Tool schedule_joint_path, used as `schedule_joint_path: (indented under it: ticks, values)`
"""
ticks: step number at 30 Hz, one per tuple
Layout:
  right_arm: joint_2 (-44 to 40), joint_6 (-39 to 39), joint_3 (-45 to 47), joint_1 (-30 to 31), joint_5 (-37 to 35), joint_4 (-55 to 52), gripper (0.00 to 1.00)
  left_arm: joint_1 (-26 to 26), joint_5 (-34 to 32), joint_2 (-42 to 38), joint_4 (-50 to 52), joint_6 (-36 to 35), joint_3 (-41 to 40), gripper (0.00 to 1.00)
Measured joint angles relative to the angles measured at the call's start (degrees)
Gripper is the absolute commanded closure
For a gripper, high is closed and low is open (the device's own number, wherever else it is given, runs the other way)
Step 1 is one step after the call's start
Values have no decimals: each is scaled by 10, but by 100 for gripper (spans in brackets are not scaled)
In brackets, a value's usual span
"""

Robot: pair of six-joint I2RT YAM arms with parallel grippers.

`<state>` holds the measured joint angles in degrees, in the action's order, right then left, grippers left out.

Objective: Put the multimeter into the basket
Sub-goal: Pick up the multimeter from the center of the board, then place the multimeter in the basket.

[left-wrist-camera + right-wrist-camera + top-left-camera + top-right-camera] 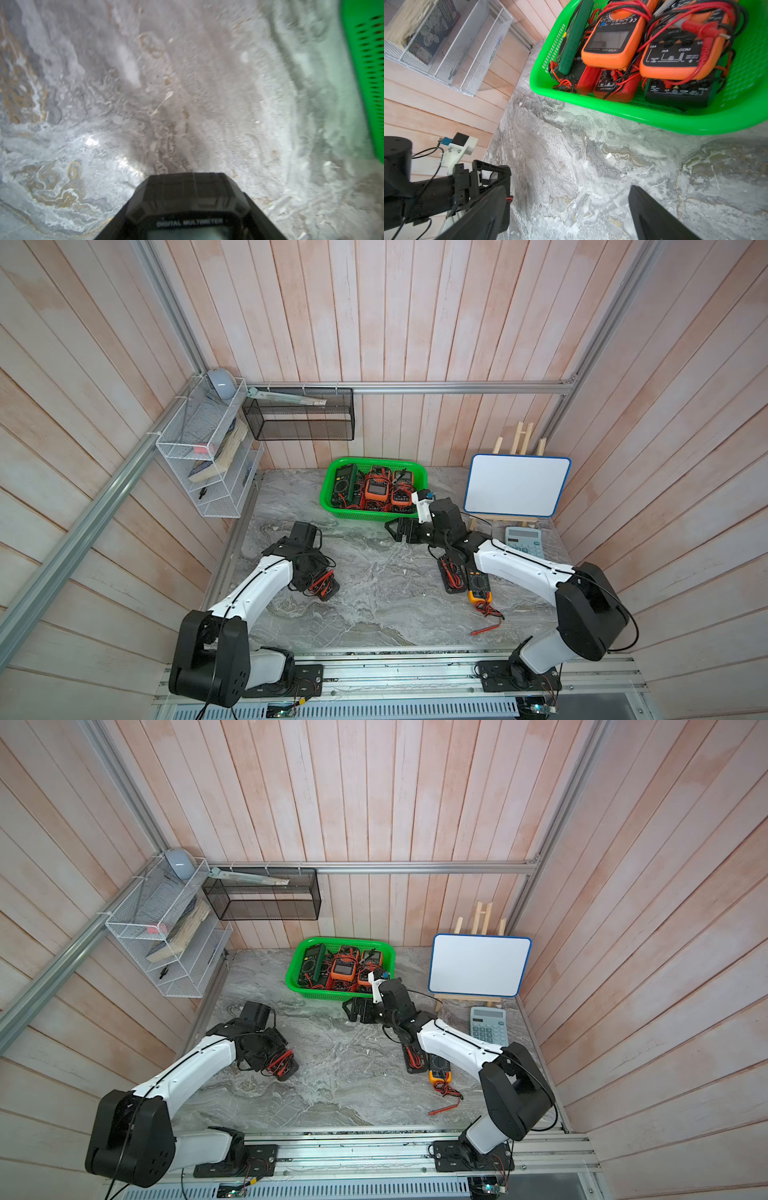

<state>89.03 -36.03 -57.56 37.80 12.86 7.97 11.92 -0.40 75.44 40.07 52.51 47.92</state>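
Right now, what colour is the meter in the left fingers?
The meter is black; the left wrist view shows it best.

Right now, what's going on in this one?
The left gripper is shut on a black multimeter at the left side of the table, well short of the basket. The right gripper hangs open and empty just in front of the basket, which already holds several meters. A second black meter and a yellow meter lie under the right arm.
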Motion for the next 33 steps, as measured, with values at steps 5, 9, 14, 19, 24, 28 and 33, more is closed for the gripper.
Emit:
schedule_joint_path:
  ticks: [5,9,14,19,24,28,33]
  values:
    - [0,-28,-4,-26,33,24,2,8,-4,3,-6,-44,70,100]
    - [0,-53,-17,-41,60,48,2,21,-14,29,-17,-76,132,100]
    - [0,-78,-35,-53,78,72,2,49,-29,94,-38,-116,222,100]
    - [0,-97,-38,-65,80,81,2,75,-33,168,-63,-153,314,100]
    - [0,-108,-37,-90,79,85,2,96,-35,252,-71,-194,417,100]
    - [-6,-109,-19,-111,72,85,2,113,-42,319,-72,-230,504,100]
    - [-27,-106,14,-127,51,77,2,142,-49,395,-74,-273,607,100]
